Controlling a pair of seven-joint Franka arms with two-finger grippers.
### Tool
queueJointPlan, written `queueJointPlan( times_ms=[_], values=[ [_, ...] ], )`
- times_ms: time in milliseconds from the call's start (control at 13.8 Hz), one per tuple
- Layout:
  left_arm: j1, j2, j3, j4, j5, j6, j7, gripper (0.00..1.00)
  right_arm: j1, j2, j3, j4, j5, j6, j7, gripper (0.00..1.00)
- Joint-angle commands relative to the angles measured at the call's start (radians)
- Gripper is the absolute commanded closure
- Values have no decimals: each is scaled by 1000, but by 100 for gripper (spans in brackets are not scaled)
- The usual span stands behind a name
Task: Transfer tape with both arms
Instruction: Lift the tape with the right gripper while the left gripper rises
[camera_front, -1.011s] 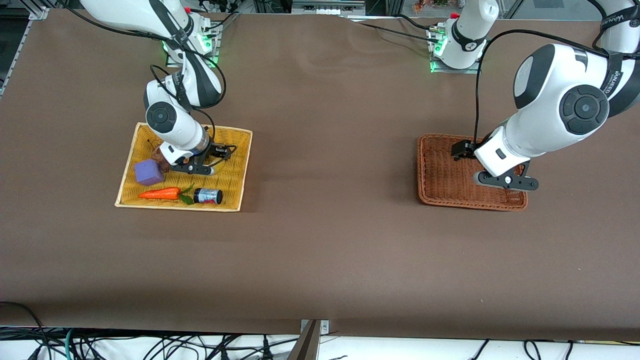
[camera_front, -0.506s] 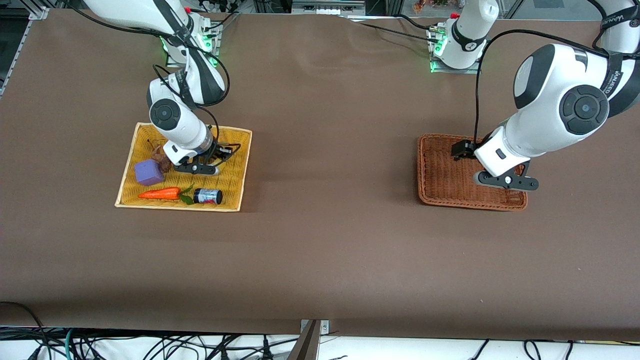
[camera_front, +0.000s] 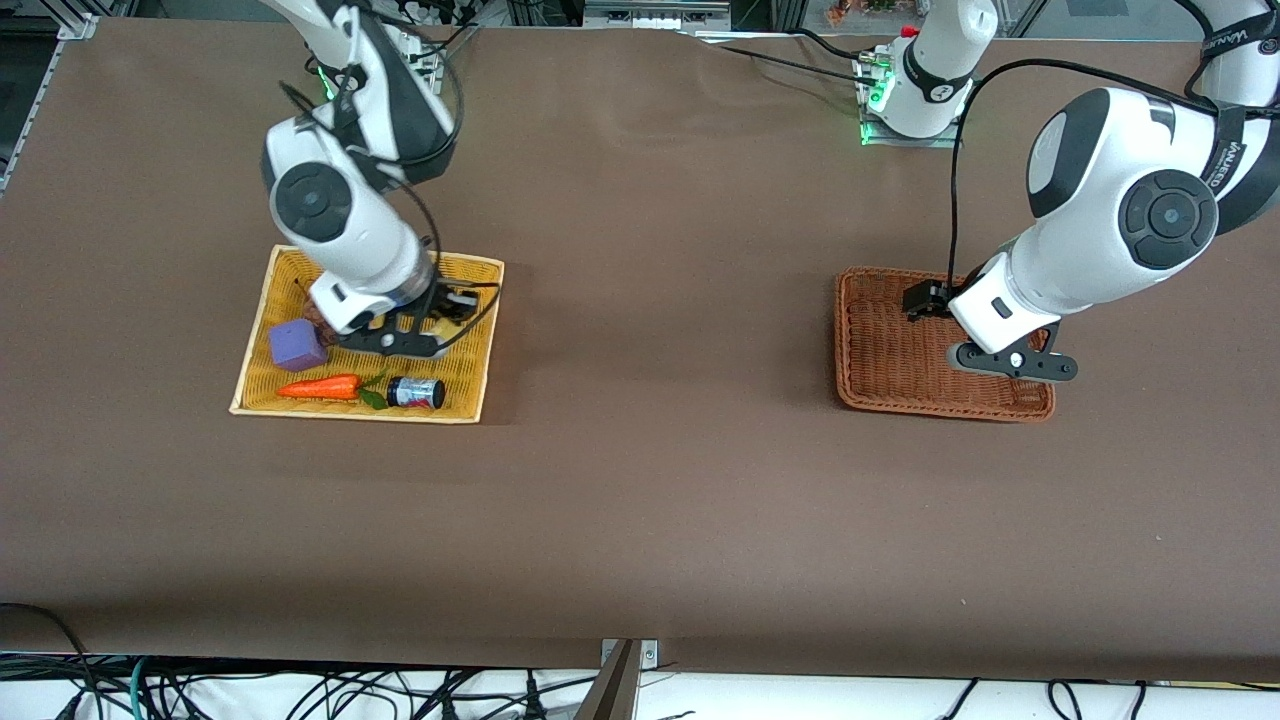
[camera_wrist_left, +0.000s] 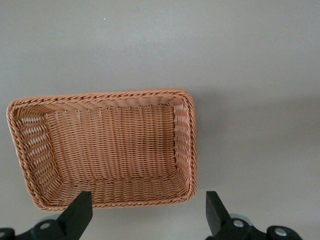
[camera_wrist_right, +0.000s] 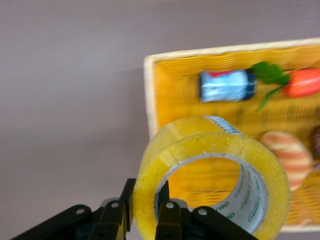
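Observation:
My right gripper is shut on the wall of the tape, a thick yellowish ring with a grey core, one finger inside the ring and one outside. It holds the tape in the air over the yellow woven tray. In the front view the right hand hides the tape. My left gripper is open and empty, and it hangs over the edge of the brown wicker basket that is farther from the camera. The basket is empty in the left wrist view.
The yellow tray holds a purple cube, an orange carrot, a small dark can and a tan striped bread toy. The tray is at the right arm's end of the table and the basket at the left arm's end.
My right arm has risen over the yellow tray with the tape in its gripper. The left arm has not moved.

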Motion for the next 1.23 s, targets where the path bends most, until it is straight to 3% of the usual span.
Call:
queueJointPlan(
  times_ms=[0,433,722,1156],
  values=[
    [3,-17,-29,-9,-7,-5,-39,0,121,147,-4,193,-8,-24,193,100],
    [3,-17,-69,-9,-7,-4,-131,0,313,447,-8,515,-13,-18,461,100],
    [2,-14,-102,-9,-6,1,-200,0,391,513,-11,522,-13,65,465,100],
    [-3,27,-141,-20,-12,68,-280,0,422,608,-11,522,-13,174,464,100]
  ],
)
